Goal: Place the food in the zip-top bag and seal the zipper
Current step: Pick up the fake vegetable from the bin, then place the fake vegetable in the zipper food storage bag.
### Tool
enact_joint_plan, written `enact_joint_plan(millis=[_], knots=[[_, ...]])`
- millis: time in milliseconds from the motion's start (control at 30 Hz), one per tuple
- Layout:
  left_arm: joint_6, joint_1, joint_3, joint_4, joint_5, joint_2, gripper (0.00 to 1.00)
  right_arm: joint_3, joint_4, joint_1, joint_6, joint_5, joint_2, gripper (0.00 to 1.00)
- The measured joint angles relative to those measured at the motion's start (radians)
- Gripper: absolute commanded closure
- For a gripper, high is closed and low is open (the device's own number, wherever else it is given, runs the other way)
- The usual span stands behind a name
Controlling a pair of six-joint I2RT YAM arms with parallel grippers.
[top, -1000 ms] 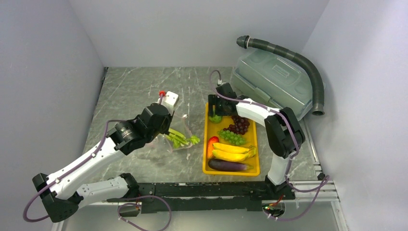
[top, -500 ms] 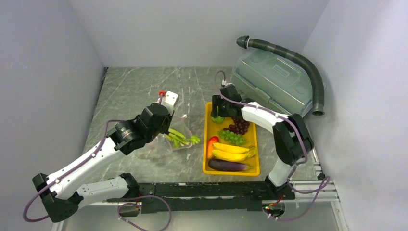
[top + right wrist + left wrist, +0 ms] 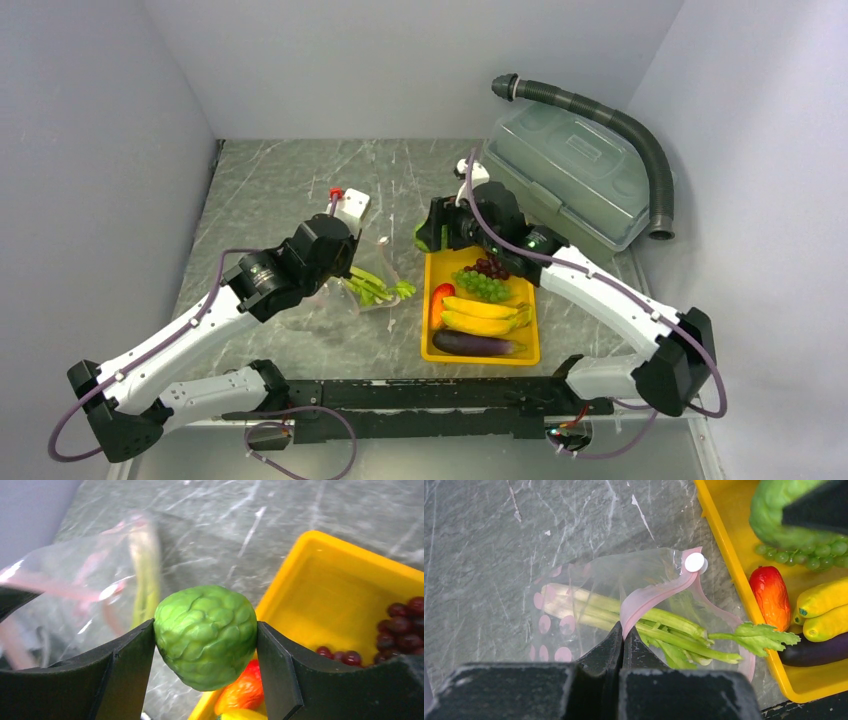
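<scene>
The clear zip-top bag (image 3: 589, 580) lies on the table with green leafy stalks (image 3: 664, 625) inside, their leaves poking out of the mouth. My left gripper (image 3: 622, 630) is shut on the pink zipper strip (image 3: 659, 592) and holds the mouth up. My right gripper (image 3: 205, 630) is shut on a bumpy green fruit (image 3: 205, 640), held in the air over the yellow tray's (image 3: 533, 335) far left corner (image 3: 424, 238), right of the bag (image 3: 375, 275). Bananas (image 3: 482, 314), eggplant (image 3: 475, 343), green grapes (image 3: 484, 285), dark grapes (image 3: 495, 266) and a red pepper (image 3: 441, 298) lie in the tray.
A large translucent lidded box (image 3: 570, 175) with a grey ribbed hose (image 3: 620, 125) stands at the back right. A small white block with a red cap (image 3: 352, 207) sits on my left gripper's wrist. Grey walls close in on three sides.
My right gripper has lifted the green fruit out of the tray's far left corner and carried it left towards the bag. The left arm and bag have not moved.
</scene>
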Motion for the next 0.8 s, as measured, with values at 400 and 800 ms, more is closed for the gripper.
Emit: enact_joint_plan(millis=[400,800], knots=[[0.0,0.003,0.0,0.0,-0.003,0.0,1.0,-0.011,0.063,0.213,-0.022,-0.126,-0.106,0.7],[0.0,0.008,0.0,0.001,0.006,-0.001,1.0,-0.026,0.176,0.284,-0.021,-0.163,-0.004,0.69]])
